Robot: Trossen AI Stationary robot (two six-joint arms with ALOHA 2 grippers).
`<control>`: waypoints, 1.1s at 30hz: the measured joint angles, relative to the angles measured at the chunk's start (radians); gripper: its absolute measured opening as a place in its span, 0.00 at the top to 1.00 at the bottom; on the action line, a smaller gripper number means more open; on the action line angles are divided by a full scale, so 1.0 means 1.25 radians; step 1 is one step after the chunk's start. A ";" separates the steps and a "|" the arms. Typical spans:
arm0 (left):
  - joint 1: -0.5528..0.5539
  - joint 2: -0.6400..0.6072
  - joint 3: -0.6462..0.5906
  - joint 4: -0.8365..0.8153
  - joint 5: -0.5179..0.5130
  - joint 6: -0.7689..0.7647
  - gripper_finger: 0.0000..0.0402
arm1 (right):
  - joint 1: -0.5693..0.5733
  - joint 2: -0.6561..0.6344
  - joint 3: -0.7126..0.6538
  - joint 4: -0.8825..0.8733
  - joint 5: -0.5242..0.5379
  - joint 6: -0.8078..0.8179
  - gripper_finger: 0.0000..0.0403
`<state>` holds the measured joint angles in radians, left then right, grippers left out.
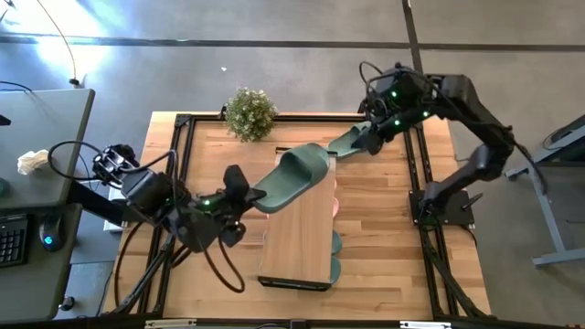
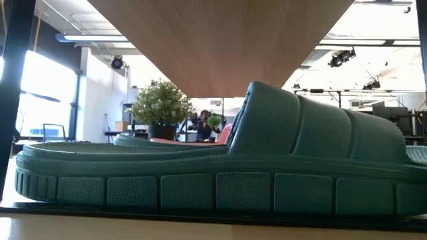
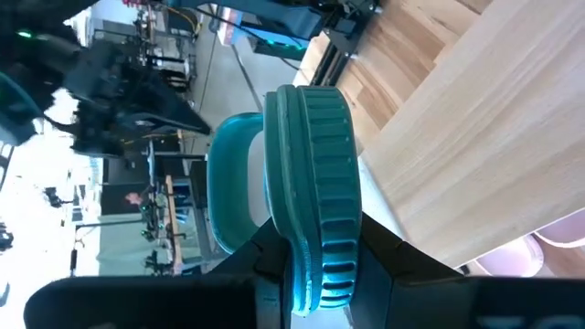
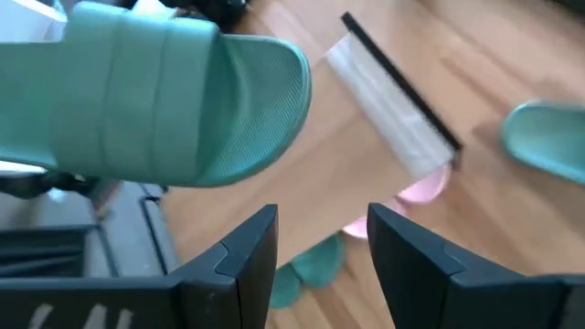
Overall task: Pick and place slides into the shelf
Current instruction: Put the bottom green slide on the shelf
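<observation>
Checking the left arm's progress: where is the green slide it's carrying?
In the high view, the green slide is held by the left gripper over the shelf's far end, near the potted plant.

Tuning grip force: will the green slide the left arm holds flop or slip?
Probably stiff: the green slide juts level from the left end effector, no visible sag. Its ribbed sole edge likely resists slipping. Thick foam-like sole suggests it's light.

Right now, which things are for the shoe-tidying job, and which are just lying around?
For the job:
held green slide, in the left end effector
second green slide, near the open right end effector
pink slide
shelf

Just lying about:
potted plant
keyboard
white cloth
</observation>
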<state>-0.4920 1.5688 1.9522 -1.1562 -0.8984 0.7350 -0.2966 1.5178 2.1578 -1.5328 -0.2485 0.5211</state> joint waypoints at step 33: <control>-0.053 0.003 -0.001 0.032 0.046 0.037 0.87 | -0.011 -0.359 -1.272 1.792 -0.357 0.946 0.60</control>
<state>-0.5583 1.5726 1.9514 -1.1165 -0.8414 0.7818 -0.3099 1.0692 0.5674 0.7072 -0.6946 1.7032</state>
